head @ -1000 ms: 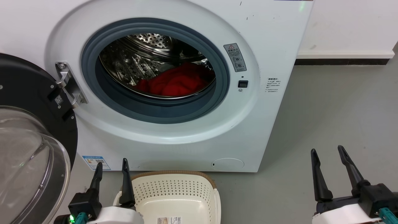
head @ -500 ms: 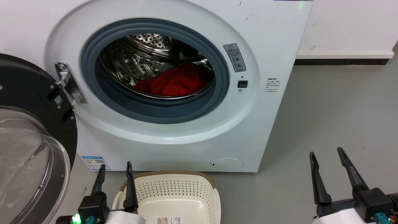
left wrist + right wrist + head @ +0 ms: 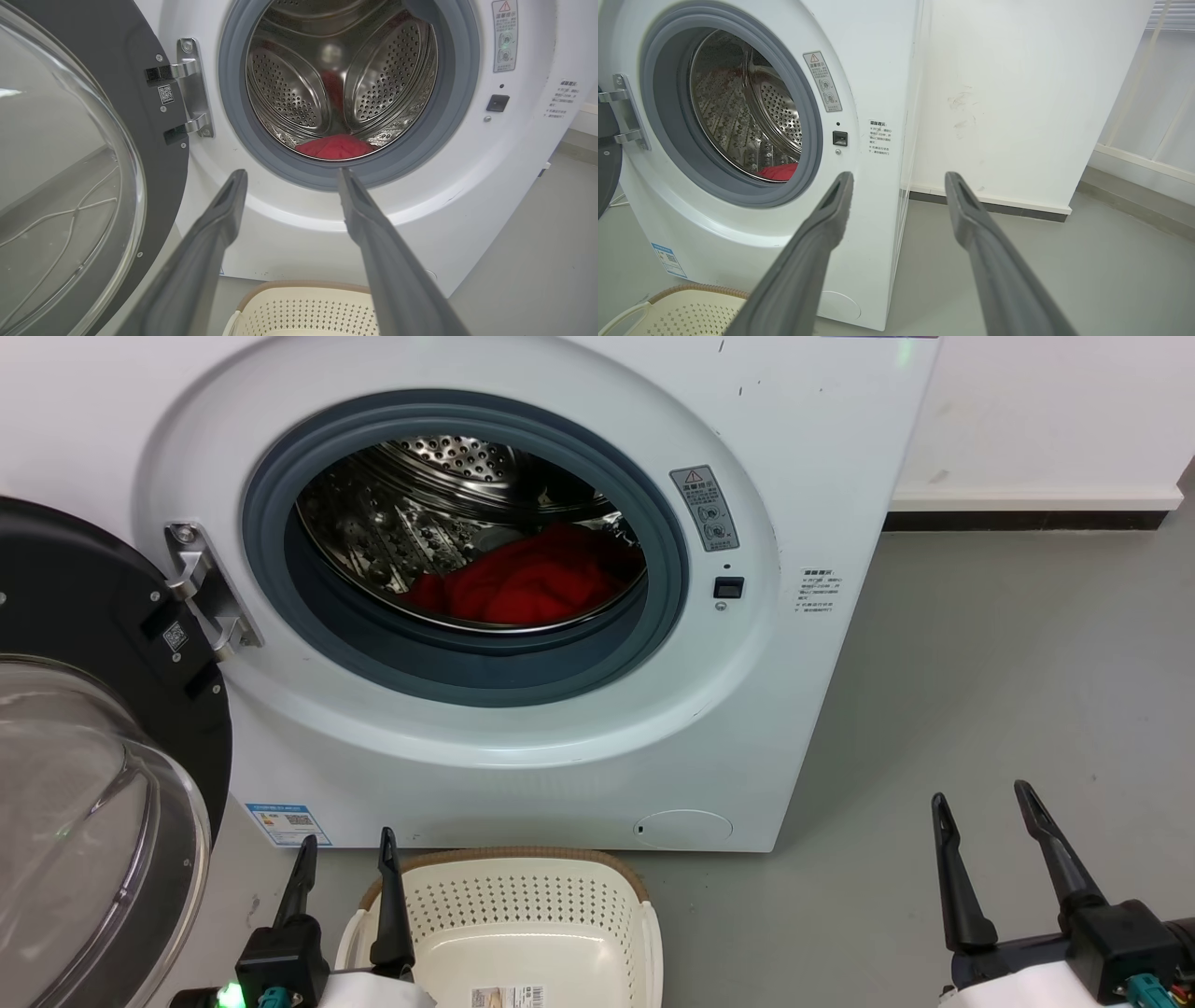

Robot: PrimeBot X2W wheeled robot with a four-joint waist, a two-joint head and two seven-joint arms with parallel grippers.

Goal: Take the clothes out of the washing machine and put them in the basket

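The white washing machine (image 3: pixel 822 448) stands with its black-rimmed door (image 3: pixel 84 616) swung open to the left. Red clothes (image 3: pixel 523 583) lie bunched at the bottom of the steel drum (image 3: pixel 439 476); they also show in the left wrist view (image 3: pixel 334 147) and the right wrist view (image 3: pixel 777 171). The cream basket (image 3: pixel 532 915) sits on the floor in front of the machine, nothing in it but a sticker. My left gripper (image 3: pixel 345 845) is open at the basket's left rim. Over the floor at lower right, my right gripper (image 3: pixel 980 798) is open and holds nothing.
The open door's clear glass bulge (image 3: pixel 84 821) stands close to my left arm. Grey floor (image 3: pixel 1008 663) stretches to the right of the machine, up to a white wall (image 3: pixel 1046 411) with a dark skirting. A window blind (image 3: pixel 1171 14) shows at far right.
My left gripper has drawn back and down a little and shifted slightly right, towards the basket's rim. The right gripper has barely moved. The clothes lie as before.
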